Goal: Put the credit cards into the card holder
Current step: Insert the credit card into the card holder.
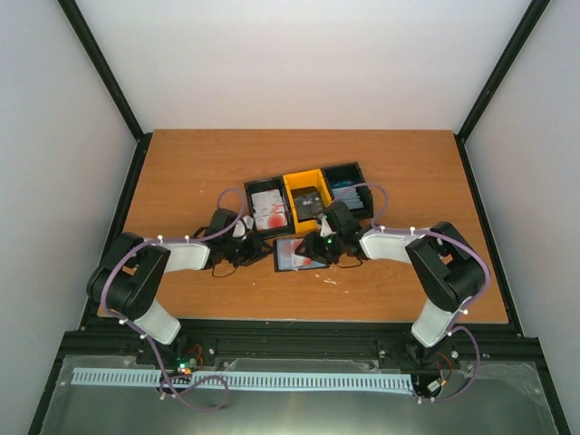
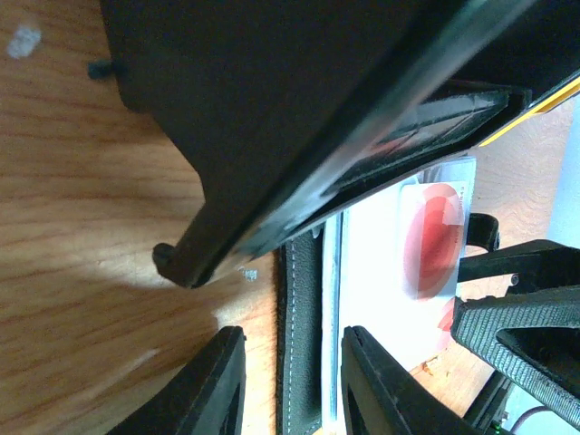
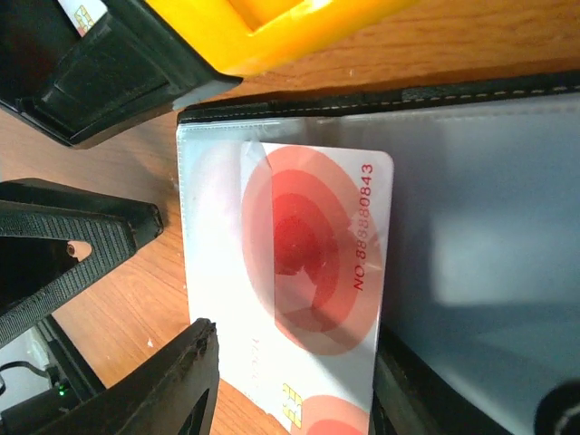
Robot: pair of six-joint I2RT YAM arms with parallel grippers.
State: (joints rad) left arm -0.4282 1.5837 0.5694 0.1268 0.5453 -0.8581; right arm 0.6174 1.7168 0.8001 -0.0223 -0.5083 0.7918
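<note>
The card holder (image 1: 292,257) lies open on the table in front of the bins, pale lining (image 3: 480,199) up. A white credit card with a red blotch (image 3: 308,254) lies on it, its left edge tucked under a clear pocket. My right gripper (image 3: 290,399) stands open astride the card's near end, with bare wood showing between its left finger (image 3: 177,381) and the card. My left gripper (image 2: 290,390) is open too, straddling the holder's stitched black edge (image 2: 299,335) without clamping it. More credit cards lie in the bins.
Three small bins stand in a row just behind the holder: a black one (image 1: 269,208) with white and red cards, a yellow one (image 1: 306,201) with dark cards, a black one (image 1: 349,190) with blue cards. Both grippers are close together over the holder.
</note>
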